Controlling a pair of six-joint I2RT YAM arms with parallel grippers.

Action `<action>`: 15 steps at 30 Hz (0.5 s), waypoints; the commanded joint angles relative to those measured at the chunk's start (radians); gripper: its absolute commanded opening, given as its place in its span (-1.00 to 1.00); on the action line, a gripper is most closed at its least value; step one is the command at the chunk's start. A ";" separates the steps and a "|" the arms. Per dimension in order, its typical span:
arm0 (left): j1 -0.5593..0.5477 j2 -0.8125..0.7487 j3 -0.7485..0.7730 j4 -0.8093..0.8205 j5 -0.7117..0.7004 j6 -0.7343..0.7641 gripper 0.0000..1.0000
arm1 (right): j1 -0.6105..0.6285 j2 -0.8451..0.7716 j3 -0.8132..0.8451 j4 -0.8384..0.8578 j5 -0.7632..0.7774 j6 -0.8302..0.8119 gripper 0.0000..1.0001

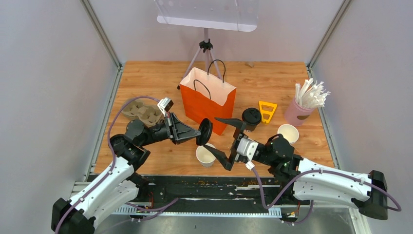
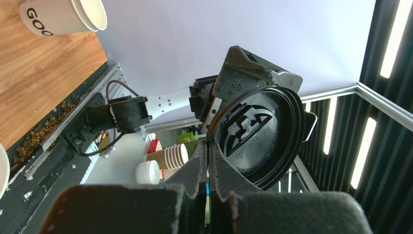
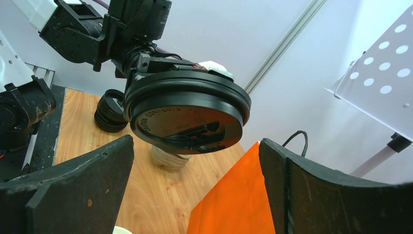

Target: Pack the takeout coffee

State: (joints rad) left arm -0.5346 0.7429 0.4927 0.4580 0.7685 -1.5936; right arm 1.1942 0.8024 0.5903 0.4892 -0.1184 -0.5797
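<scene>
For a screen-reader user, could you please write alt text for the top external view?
The left gripper pinches a black lid on edge by an open white cup, while the right gripper stands open beside them. Behind stand an orange paper bag, a lidded cup, another open cup, a pulp tray and a pink cup of straws.

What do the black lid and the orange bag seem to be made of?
The black lid looks like moulded plastic, slightly glossy, with embossed marks. The orange bag seems matte paper: stiff flat panels, white inside.
</scene>
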 commanded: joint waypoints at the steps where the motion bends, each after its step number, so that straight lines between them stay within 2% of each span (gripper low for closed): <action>1: -0.008 -0.012 0.016 0.044 -0.019 -0.008 -1.00 | 0.000 0.010 0.046 0.077 -0.054 -0.040 0.99; 9: -0.032 -0.005 0.012 0.051 -0.041 -0.014 -1.00 | 0.000 0.036 0.047 0.100 -0.088 -0.043 0.99; 15: -0.052 0.003 0.017 0.033 -0.054 -0.003 -1.00 | 0.001 0.039 0.049 0.107 -0.102 -0.057 0.81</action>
State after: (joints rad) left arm -0.5747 0.7456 0.4927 0.4614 0.7300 -1.5963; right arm 1.1942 0.8429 0.5961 0.5423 -0.1864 -0.6178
